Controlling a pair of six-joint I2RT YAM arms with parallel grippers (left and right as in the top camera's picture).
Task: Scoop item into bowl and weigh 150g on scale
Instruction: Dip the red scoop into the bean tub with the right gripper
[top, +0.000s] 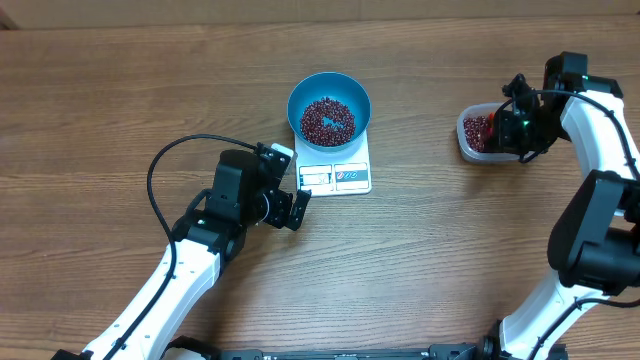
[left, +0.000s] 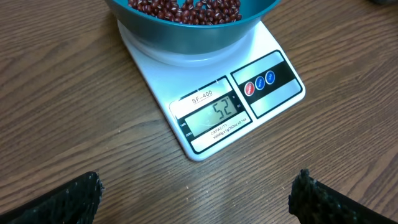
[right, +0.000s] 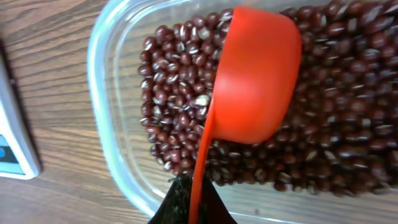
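My gripper clamps the handle of an orange-red plastic scoop. Its cup shows its outer side, over small dark red-brown beans in a clear rounded plastic tub. Corner of a flat white scale at far left, on the brown wooden table.

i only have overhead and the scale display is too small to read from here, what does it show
observer: in the left wrist view the display on the scale reads 52, with the blue bowl on its platform.
operator: ok, what's the right gripper got, i just see red at the tub
observer: the right gripper is shut on the handle of a red scoop, whose cup is turned on edge among the beans in the clear tub.
operator: left fingers touching the scale?
observer: no, the left gripper is open and its fingers sit short of the scale, over bare table.
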